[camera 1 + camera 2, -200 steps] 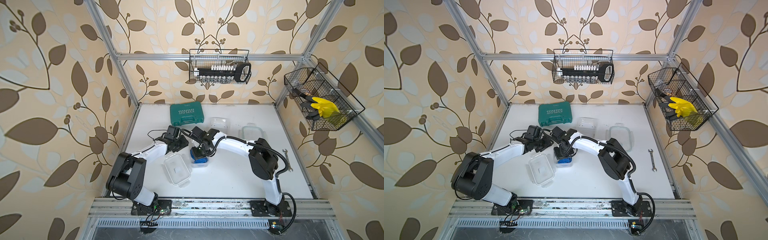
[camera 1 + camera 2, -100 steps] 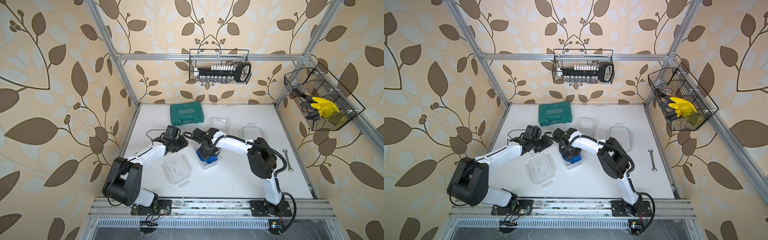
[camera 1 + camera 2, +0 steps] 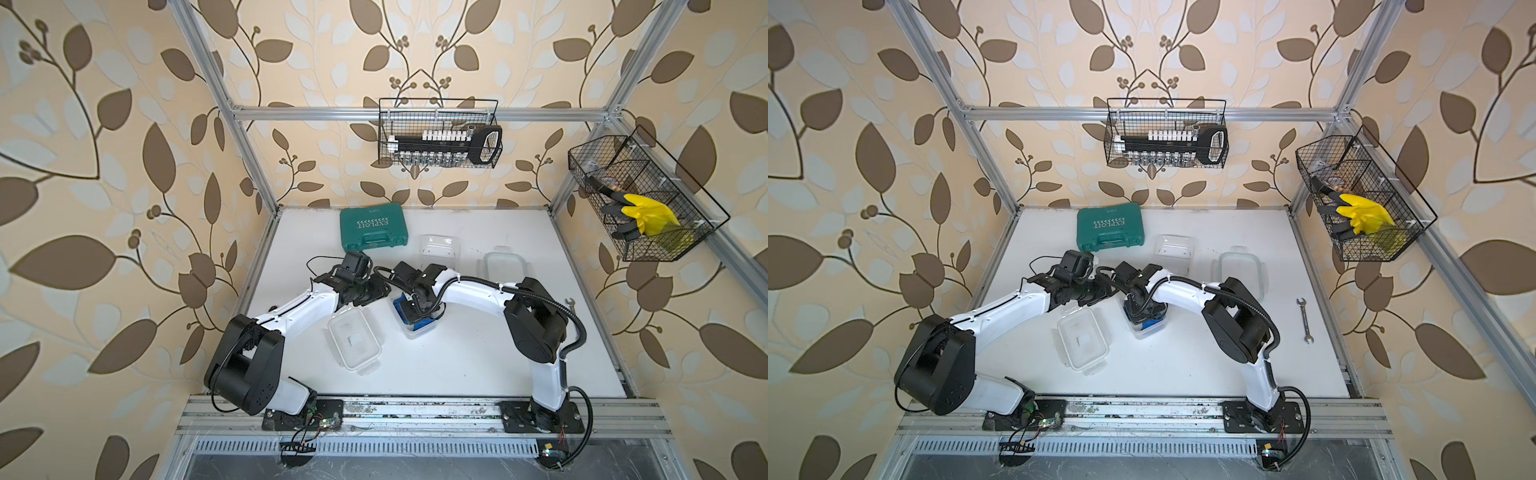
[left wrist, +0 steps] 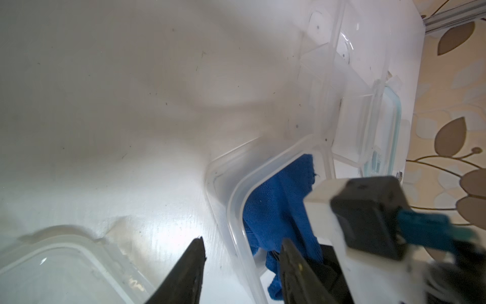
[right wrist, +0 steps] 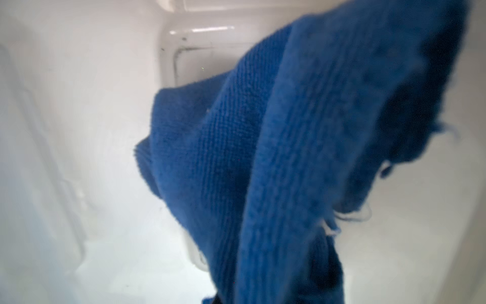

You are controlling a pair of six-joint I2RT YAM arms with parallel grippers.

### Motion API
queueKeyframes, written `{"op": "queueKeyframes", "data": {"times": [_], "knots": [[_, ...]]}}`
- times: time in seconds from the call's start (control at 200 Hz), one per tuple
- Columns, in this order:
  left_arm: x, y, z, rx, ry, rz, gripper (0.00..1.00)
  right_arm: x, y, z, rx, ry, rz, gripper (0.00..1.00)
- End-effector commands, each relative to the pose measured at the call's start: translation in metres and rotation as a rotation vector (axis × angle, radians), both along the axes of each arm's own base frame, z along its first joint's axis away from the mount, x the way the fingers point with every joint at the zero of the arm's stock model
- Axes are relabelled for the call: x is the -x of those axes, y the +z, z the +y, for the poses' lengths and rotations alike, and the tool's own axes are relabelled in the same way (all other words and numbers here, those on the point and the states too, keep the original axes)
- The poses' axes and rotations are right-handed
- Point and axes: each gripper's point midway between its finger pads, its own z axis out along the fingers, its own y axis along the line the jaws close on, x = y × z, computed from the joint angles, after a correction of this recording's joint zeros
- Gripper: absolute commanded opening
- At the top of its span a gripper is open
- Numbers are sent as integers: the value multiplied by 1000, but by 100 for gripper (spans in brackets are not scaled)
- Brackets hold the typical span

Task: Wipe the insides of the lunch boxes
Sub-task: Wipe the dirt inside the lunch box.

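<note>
Starting with the top views, the open lunch box is seen near the middle of the table, with its long axis running roughly from 11 to 5 o'clock. The right claw is set inside it, its arm entering from 2 o'clock, and a blue cloth is bunched under it. The left claw is placed just beside the box, which lies at its 4 o'clock, so the left arm is judged the nearer one for steadying. A further clear piece, tub or lid cannot be told, lies at 8 o'clock of the box and apart from it.

In the left wrist view, the left claw is shown half spread. The box's rim is straddled by the fingers but not pinched, so nothing is held.

In the right wrist view, the frame is filled by the cloth, which hangs onto the box's floor. The jaws are hidden, but the claw is taken as clamped tight on the cloth. The coming stroke is judged to turn on sweeping along that 11-to-5 axis.
</note>
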Motion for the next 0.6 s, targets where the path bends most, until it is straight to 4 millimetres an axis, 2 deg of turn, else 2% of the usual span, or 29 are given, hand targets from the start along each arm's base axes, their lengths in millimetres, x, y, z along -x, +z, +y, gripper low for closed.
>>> {"op": "queueKeyframes", "data": {"times": [0.0, 0.17, 0.33, 0.445, 0.595], "knots": [[0, 3, -11, 0, -55, 10, 47, 2, 14, 13, -111, -18, 15, 0], [1, -15, -17, -43, -88, 75, 43, 11, 14, 19, -151, -3, 61, 0], [1, -23, -16, -96, -89, 80, 40, 21, 8, 23, -186, 4, 116, 0], [-1, -29, -14, -144, -100, 89, 18, 28, 8, 23, -191, 12, 144, 0], [-4, -41, -8, -204, -107, 107, 0, 39, 8, 8, -109, 53, 156, 0]]}}
